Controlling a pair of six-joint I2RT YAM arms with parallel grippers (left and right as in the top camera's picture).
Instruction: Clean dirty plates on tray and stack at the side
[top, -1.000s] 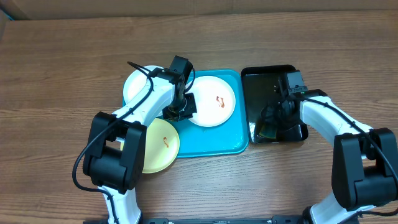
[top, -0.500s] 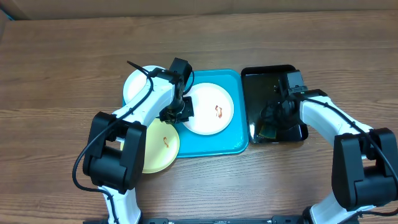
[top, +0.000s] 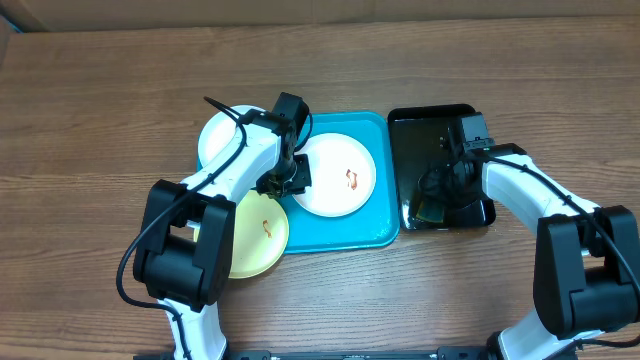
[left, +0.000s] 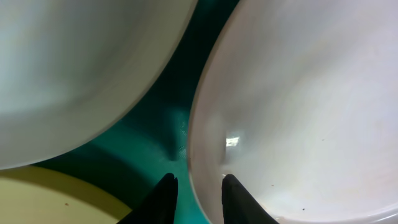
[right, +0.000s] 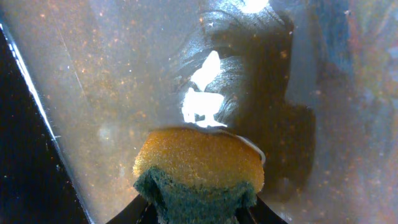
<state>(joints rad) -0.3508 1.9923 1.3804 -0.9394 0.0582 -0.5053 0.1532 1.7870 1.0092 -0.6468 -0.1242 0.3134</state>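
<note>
Plates first: mid-frame, the smeared white plate (top: 337, 175) lies on the turquoise tray (top: 350, 236), its left rim pinched between our left fingers (left: 165, 196). We see the second white plate (top: 222, 136) above-left and the yellow-green plate (top: 256, 236) below-left. Our right fingers (right: 140, 214) clamp a sponge (right: 199, 168) in the black tray (top: 435, 130).

A brown wood-grain table (top: 90, 110) fills the view under even light; beyond its far edge runs a plain tan surface (top: 320, 8).
</note>
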